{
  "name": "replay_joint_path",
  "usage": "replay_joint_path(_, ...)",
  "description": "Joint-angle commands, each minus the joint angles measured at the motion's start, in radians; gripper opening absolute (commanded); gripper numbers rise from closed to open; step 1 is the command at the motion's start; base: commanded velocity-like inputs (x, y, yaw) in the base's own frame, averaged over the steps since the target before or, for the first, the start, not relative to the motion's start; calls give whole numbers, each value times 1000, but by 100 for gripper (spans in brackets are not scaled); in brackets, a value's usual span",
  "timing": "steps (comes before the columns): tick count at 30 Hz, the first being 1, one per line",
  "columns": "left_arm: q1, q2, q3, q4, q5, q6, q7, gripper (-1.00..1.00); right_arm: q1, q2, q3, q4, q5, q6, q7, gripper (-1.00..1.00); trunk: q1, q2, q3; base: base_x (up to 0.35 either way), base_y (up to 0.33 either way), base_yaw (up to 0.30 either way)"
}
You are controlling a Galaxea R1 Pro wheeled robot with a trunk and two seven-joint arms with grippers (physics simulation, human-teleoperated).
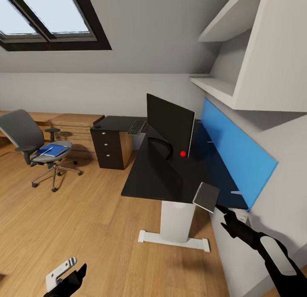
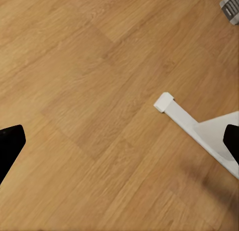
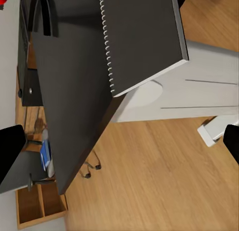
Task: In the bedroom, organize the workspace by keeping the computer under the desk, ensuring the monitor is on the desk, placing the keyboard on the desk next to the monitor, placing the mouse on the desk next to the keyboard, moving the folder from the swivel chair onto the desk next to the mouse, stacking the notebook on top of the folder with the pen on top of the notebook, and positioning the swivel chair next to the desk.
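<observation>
Your right gripper (image 1: pixel 219 208) was open and empty, with one notebook (image 1: pixel 206 196) lying on the near edge of the desk (image 1: pixel 157 177); your left gripper (image 1: pixel 70 273) hung spread apart, holding nothing. You had one monitor (image 1: pixel 169 123) on the desk, one keyboard (image 1: pixel 137 127) on the black-topped drawer cabinet, one folder (image 1: pixel 52 150) on the swivel chair (image 1: pixel 32 145); no lettering was legible.

The left gripper (image 1: pixel 68 273) is cut off by the picture's lower edge below the desk (image 1: pixel 157 177), but the left wrist view shows its jaws spread apart. On the chair (image 1: pixel 36 147), the pen on the blue folder (image 1: pixel 52 150) is too small to make out.
</observation>
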Motion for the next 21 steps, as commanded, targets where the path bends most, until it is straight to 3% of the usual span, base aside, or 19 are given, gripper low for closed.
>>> replay_joint_path(1, 0, 0, -1, -2, 9, 3, 6, 100, -1, 0, -2, 0, 2, 6, 3, 100, 4, -8, -4, 0, 0, 0)
replay_joint_path(9, 0, 0, -1, 2, 8, 3, 8, 100, -1, 0, -2, -1, 27, 6, 4, 100, 35, -64, -29, 0, 0, 0)
replay_joint_path(21, 0, 0, -1, 2, 8, 2, 8, 100, -1, 0, -2, -1, 30, 6, 8, 100, 81, -148, -67, 0, 0, 0)
